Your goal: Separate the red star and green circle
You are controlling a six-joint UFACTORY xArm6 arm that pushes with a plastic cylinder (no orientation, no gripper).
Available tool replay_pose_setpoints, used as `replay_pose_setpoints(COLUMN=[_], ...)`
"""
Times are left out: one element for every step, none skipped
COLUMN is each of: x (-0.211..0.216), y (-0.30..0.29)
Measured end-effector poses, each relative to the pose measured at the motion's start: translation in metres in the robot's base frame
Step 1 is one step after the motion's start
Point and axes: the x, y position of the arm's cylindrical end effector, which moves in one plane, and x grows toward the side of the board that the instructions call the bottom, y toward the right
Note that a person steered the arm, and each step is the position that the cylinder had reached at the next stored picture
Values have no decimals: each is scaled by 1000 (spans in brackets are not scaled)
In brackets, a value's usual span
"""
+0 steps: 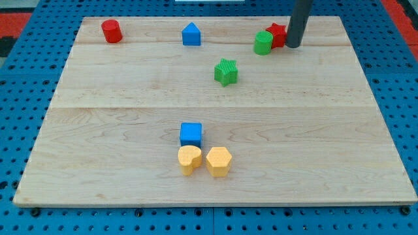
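The red star (277, 34) lies near the view's top right of the wooden board. The green circle (263, 43) touches its lower left side. My tip (293, 46) stands right against the red star's right side, the dark rod rising out of the view's top. The rod hides part of the star's right edge.
A green star (226, 72) lies below and left of the pair. A blue house-shaped block (191, 34) and a red cylinder (112, 31) lie along the top. A blue cube (191, 134), a yellow heart (189, 158) and a yellow hexagon (219, 161) cluster near the bottom.
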Motion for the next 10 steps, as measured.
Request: replay_pose_setpoints(x=[-24, -28, -8, -2, 42, 84, 98, 147, 240, 307], y=[0, 2, -22, -101, -136, -146, -98, -47, -44, -107])
